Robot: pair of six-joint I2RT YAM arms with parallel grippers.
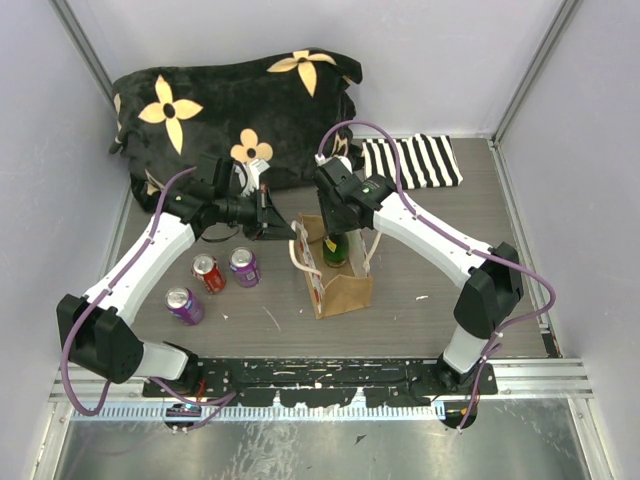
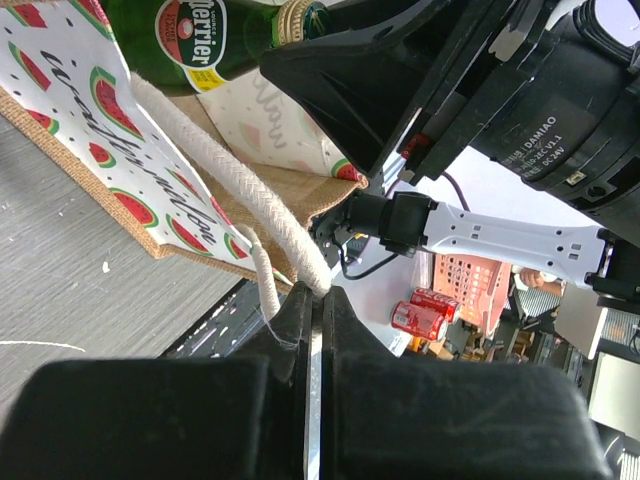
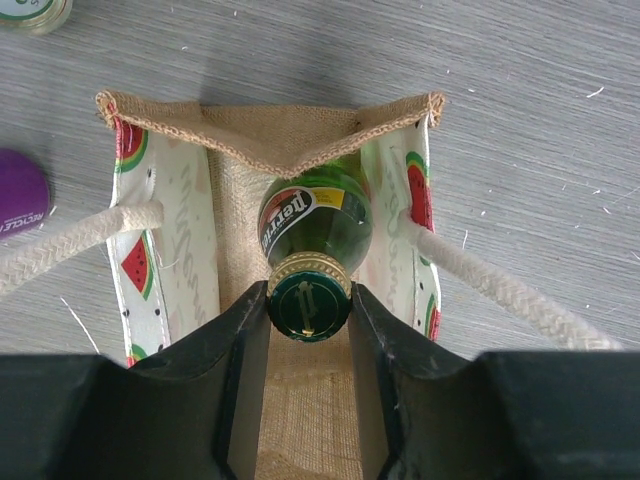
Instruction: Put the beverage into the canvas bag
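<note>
The canvas bag (image 1: 342,288) stands open at mid-table, tan burlap with watermelon-print sides (image 2: 75,110) and cream rope handles. My left gripper (image 1: 288,232) is shut on one rope handle (image 2: 255,200), pinched at the fingertips (image 2: 320,296) and held out to the left. The beverage is a green Perrier bottle (image 3: 315,222), upright with its body inside the bag (image 3: 270,135). My right gripper (image 3: 309,300) is shut on its gold-rimmed cap from above. The bottle also shows in the top view (image 1: 335,250) under the right gripper (image 1: 337,222), and in the left wrist view (image 2: 190,35).
A red can (image 1: 208,272) and two purple cans (image 1: 244,266) (image 1: 185,305) stand left of the bag. A black plush item with yellow flowers (image 1: 235,110) lies at the back. A black-and-white striped cloth (image 1: 410,162) lies at back right.
</note>
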